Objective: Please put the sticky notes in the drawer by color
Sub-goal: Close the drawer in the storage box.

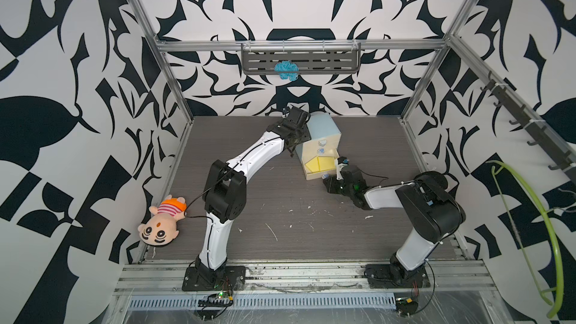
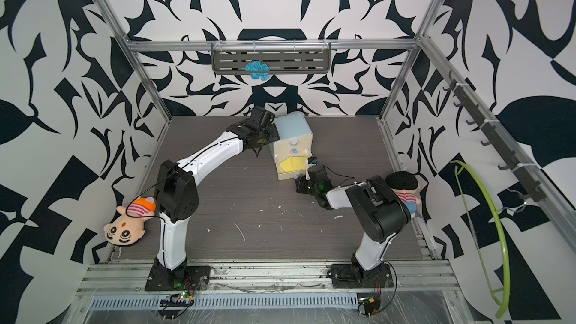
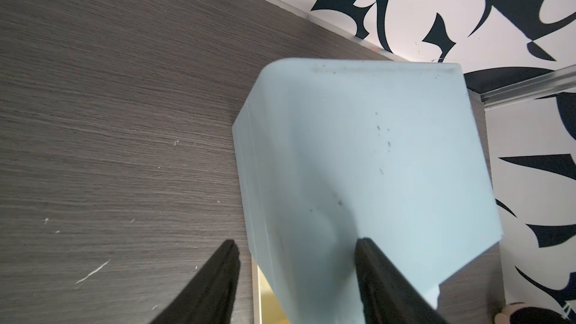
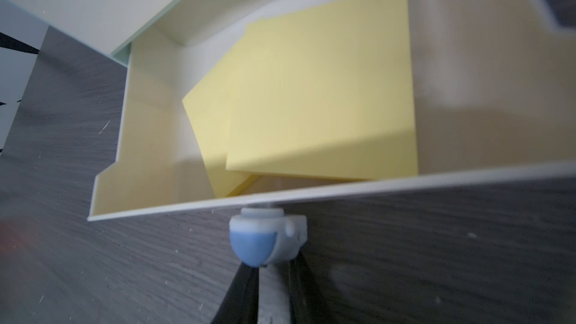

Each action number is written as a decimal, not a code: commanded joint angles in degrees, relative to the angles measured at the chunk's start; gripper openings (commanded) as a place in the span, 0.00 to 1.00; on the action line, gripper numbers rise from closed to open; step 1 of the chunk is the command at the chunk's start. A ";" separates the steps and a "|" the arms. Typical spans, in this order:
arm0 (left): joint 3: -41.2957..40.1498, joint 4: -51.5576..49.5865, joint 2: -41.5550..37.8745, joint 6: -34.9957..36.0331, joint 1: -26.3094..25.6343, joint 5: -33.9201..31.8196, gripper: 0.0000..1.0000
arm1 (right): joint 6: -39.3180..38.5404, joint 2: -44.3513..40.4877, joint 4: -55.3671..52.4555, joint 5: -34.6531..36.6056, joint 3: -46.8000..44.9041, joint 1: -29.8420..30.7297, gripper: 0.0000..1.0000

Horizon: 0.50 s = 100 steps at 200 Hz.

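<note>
Standing near the back edge of the table (image 1: pixel 280 213), a little right of its middle, the drawer (image 1: pixel 322 126) is a boxy chest. Its smooth, matte shell is pale blue, rounded at the corners and flecked with small dark specks on top. Its fronts are cream, and the two upper knobs (image 1: pixel 321 142) are small, round, bluish-white lumps. The table is grey with a fine wood grain, scratched and strewn with white scraps. The bottom tray (image 4: pixel 311 195), thin-walled and cream, is pulled out toward the front edge. In it lie the sticky notes (image 4: pixel 321 88): two flat, square yellow pads, one overlapping the other at an angle.

The two upper fronts are shut, so whatever is behind them is hidden. The right wrist view is smeared by blur, and the bottom knob (image 4: pixel 258 238) covers the fingertips there.

The right gripper (image 4: pixel 271 263) has its dark jaws close together, pinching the bottom knob from both sides. The left gripper (image 3: pixel 297 247) is spread, straddling the chest's upper side edge. One finger (image 3: pixel 218 285) is beside the wall and the other (image 3: pixel 383 282) is over the top; whether either touches is unclear.
</note>
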 commanded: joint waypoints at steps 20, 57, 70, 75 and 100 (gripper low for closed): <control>-3.45 -6.21 1.30 1.12 0.73 -0.11 0.62 | 0.70 -0.10 1.92 5.08 4.14 -1.09 0.21; -3.74 -5.80 1.38 1.29 0.92 1.04 0.62 | 0.11 1.74 1.11 4.57 7.39 -1.66 0.20; -3.78 -5.77 1.41 1.38 0.92 1.18 0.62 | 0.09 2.85 1.73 4.30 8.55 -1.66 0.21; -3.95 -5.72 1.41 1.38 0.93 1.26 0.62 | 0.17 3.44 2.58 4.11 9.01 -1.66 0.22; -4.72 -5.33 1.49 1.38 0.93 1.68 0.62 | 0.56 7.00 5.71 3.84 11.21 -1.66 0.22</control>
